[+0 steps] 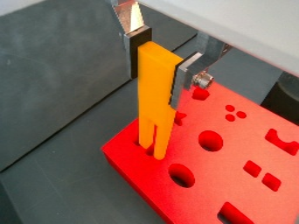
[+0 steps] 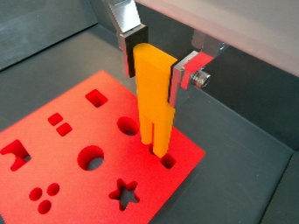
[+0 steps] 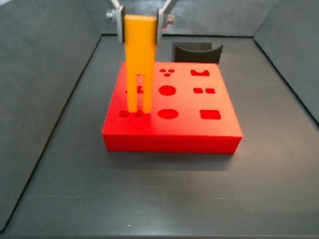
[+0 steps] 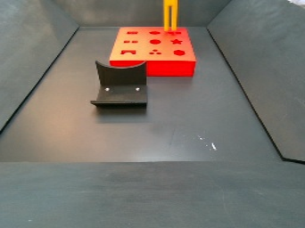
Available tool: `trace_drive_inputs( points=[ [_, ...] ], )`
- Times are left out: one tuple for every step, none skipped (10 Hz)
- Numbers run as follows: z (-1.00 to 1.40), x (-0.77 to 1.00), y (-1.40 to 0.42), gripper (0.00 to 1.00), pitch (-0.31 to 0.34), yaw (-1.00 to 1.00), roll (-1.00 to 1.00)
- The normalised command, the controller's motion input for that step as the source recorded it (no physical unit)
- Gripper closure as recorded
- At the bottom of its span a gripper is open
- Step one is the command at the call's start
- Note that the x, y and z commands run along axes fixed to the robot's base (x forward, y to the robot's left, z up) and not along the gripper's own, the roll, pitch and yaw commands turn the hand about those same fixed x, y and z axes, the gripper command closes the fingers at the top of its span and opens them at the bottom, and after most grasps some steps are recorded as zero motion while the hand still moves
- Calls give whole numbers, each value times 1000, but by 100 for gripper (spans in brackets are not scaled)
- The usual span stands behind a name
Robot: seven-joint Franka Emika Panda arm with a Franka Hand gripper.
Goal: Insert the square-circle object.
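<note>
My gripper [image 1: 162,59] is shut on the square-circle object [image 1: 156,96], a tall orange-yellow bar held upright by its upper part; both show in the other wrist view too, gripper [image 2: 159,59] and bar [image 2: 153,101]. The two thin prongs [image 2: 156,144] reach down to the top of the red block [image 2: 65,149] near one corner, beside a round hole [image 2: 167,163]. I cannot tell whether the tips are inside an opening. In a side view the bar [image 3: 140,61] stands over the block's near-left corner [image 3: 169,142] under the gripper [image 3: 140,7]. It also shows far back [image 4: 170,13].
The red block [image 1: 239,162] has several shaped holes: circles, squares, a star. A dark grey curved holder [image 4: 119,85] stands on the floor apart from the block [image 4: 155,67]; it also shows behind the block [image 3: 196,51]. Sloping grey walls [image 3: 50,121] enclose the floor.
</note>
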Motion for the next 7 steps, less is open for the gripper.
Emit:
trace_drive_inputs(
  points=[
    [-20, -217, 86, 100, -137, 0, -116],
    [0, -163, 0, 100, -100, 11, -36],
    [66, -197, 0, 100, -104, 29, -16],
    [0, -74, -11, 100, -103, 117, -7],
    [-114, -43, 0, 100, -120, 149, -67],
    [-123, -20, 0, 100, -87, 83, -74],
    [-43, -3, -46, 100, -90, 134, -87]
  ],
)
